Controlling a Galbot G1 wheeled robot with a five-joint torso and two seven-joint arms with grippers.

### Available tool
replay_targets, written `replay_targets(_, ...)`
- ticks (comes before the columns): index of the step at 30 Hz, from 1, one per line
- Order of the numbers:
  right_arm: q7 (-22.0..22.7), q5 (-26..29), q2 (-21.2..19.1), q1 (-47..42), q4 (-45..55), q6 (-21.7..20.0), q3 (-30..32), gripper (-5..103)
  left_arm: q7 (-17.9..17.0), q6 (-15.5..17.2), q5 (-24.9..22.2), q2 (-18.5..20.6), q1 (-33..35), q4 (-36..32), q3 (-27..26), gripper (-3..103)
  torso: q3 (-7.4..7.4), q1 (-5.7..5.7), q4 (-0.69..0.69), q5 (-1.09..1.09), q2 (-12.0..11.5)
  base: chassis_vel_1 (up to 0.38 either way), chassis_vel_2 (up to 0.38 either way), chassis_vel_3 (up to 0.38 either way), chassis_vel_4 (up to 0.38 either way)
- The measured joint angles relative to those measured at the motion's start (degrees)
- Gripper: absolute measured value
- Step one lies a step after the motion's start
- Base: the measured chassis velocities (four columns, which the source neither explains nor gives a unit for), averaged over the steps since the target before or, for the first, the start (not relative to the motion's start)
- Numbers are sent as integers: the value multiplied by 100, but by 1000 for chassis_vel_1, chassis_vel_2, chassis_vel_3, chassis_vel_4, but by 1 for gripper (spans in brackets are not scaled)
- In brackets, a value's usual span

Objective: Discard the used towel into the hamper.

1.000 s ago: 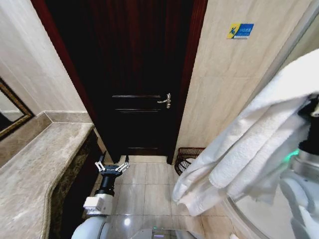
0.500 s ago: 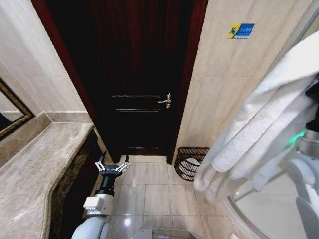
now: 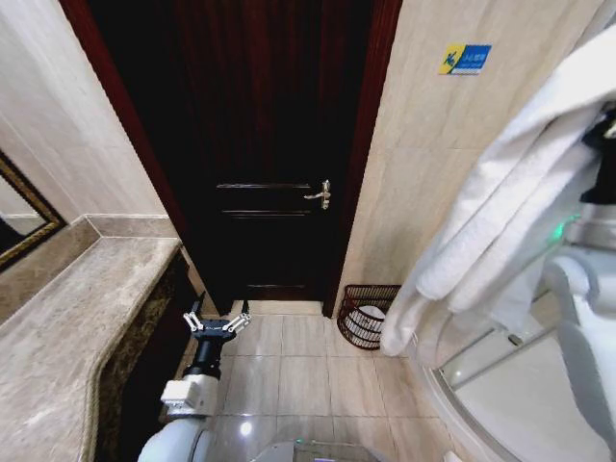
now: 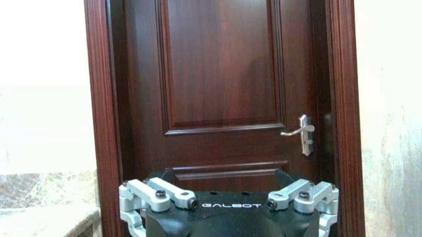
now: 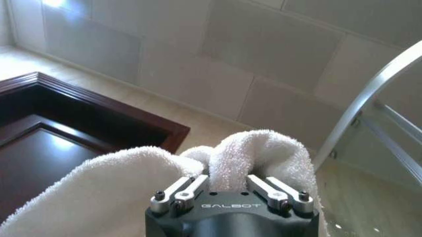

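— What's on my left side?

— I see the marble counter [image 3: 67, 327] running along the left wall, and the left gripper [image 3: 217, 322] parked low just beside its far end, over the floor tiles, fingers spread with nothing between them. From its wrist camera that gripper [image 4: 229, 205] faces the dark wooden door [image 4: 224, 89] and its silver handle [image 4: 301, 133].

— And the hamper?

— The hamper [image 3: 367, 313] sits on the floor at the far right of the door, against the tiled wall. I can see something pale inside it, but I can't tell what it is.

— Where's the towel?

— The white towel [image 3: 510, 212] hangs high on my right, draped down from the right gripper, its lowest fold near the hamper's right rim but above it. On the right wrist camera, the right gripper [image 5: 231, 190] is pinched on a bunched fold of the towel [image 5: 257, 153].
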Motion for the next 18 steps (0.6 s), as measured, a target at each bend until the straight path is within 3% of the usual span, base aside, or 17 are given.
replay_targets(12, -239, -126, 305, 801, -796, 179, -518, 13, 0, 0, 0, 1, 0, 0, 0, 100, -1, -1, -1, 0, 0, 0, 0, 0, 0)
replay_targets(18, -286, -208, 652, 1053, -1411, 368, -803, 13, 0, 0, 0, 1, 0, 0, 0, 100, 0, 0, 0, 1, 0, 0, 0, 0, 0)
